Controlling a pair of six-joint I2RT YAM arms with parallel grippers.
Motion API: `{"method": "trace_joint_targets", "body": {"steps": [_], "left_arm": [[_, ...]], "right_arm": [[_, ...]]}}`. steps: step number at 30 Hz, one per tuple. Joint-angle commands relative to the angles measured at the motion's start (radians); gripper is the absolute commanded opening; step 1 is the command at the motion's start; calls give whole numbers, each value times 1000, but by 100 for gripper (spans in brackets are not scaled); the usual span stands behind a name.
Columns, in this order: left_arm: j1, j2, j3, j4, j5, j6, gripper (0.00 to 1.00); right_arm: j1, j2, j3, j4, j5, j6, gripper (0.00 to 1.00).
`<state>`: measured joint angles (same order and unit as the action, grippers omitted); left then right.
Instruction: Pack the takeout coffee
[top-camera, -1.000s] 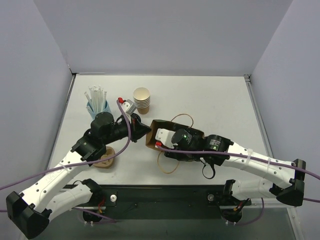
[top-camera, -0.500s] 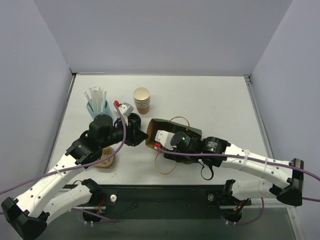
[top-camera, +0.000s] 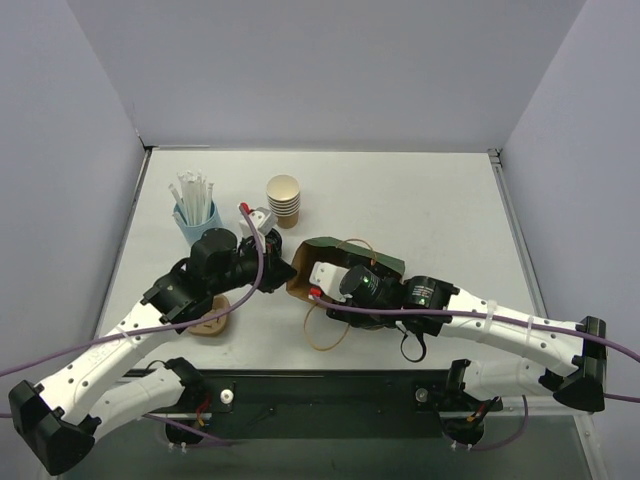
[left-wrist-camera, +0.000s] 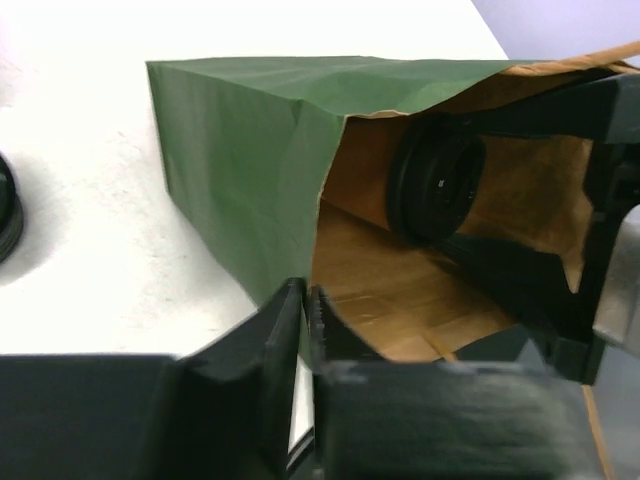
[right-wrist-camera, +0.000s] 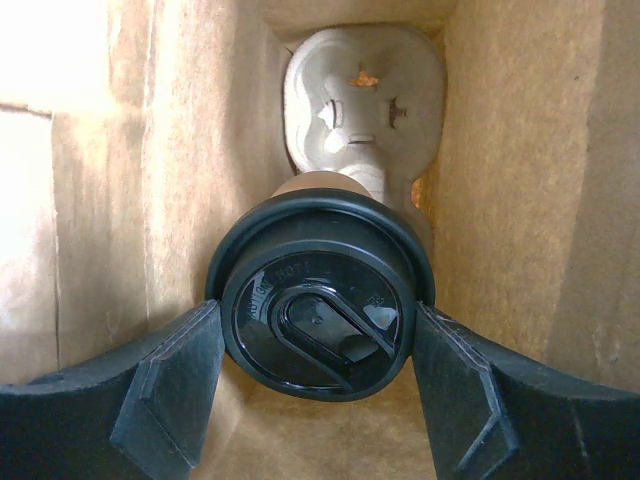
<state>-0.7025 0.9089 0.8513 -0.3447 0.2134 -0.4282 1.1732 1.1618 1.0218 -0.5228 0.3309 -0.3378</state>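
My left gripper has released and come back to the lip of the paper bag, jaws almost closed; whether it pinches paper I cannot tell. My right gripper clamps the takeout coffee by its lid, frame centre, now deeper inside the bag and nearing the pulp carrier.

I see the coffee: brown cup w/ black lid on, tipped sideways inside bag, lid toward opening.

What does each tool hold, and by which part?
Right tool: the takeout coffee, across its lid. Left tool: at the paper bag mouth; grip unclear.
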Motion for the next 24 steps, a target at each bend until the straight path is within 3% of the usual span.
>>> {"method": "trace_joint_targets", "body": {"steps": [1, 5, 8, 14, 24], "left_arm": [[-47, 4, 14, 114, 18, 43, 0], [-165, -53, -30, 165, -87, 71, 0], [-193, -71, -37, 180, -149, 74, 0], [-193, -77, -100, 227, -154, 54, 0], [-193, -77, -130, 230, -144, 36, 0]], "right_arm": [[8, -28, -14, 27, 53, -10, 38], [6, -30, 1, 32, 43, -55, 38], [2, -22, 1, 44, 43, -109, 39], [-44, -36, -58, 105, -18, -222, 38], [-119, -65, -138, 154, -158, -216, 39]]}}
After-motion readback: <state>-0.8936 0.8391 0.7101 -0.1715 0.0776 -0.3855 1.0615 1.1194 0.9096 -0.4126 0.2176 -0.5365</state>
